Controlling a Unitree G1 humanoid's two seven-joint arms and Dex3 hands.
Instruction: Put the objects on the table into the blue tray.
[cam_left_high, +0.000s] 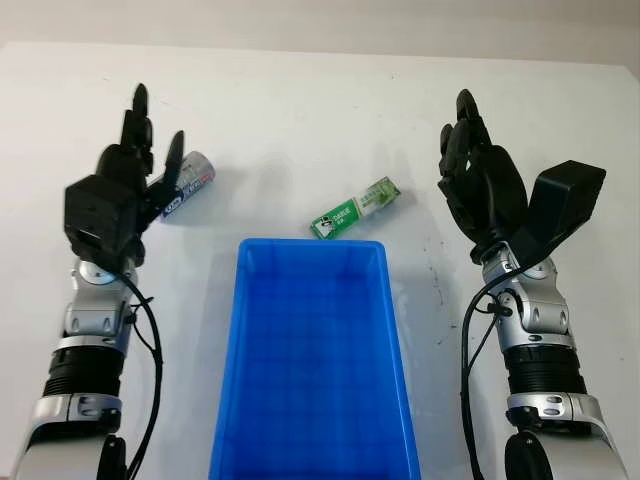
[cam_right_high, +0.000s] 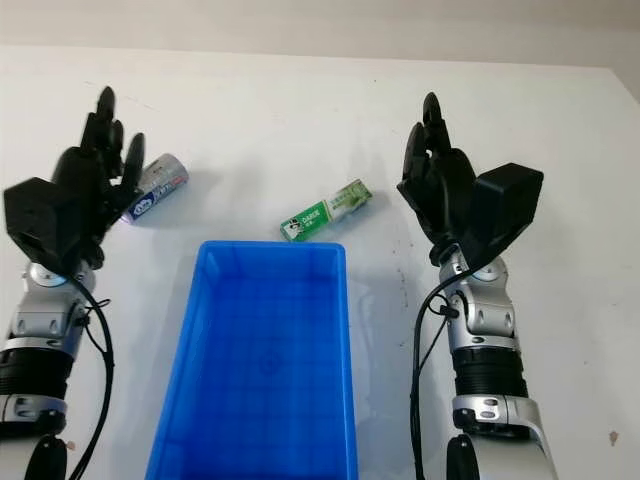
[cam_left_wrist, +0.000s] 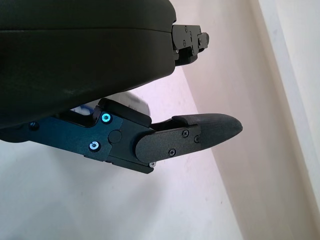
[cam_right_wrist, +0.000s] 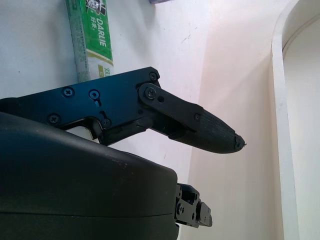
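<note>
Left hand (cam_left_high: 135, 165) open, just beside small blue-white cylindrical can (cam_left_high: 190, 184) lying on white worktop (cam_left_high: 300, 120). Right hand (cam_left_high: 480, 175) open, right of green toothpaste box (cam_left_high: 355, 208) beyond empty blue plastic tray (cam_left_high: 315, 360).

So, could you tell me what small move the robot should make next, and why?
Probably lower the left hand and close its fingers on the small can. The blue tray holds nothing yet; the can lies on its side right beside that open hand, while the green toothpaste box lies farther from the open right hand.
</note>
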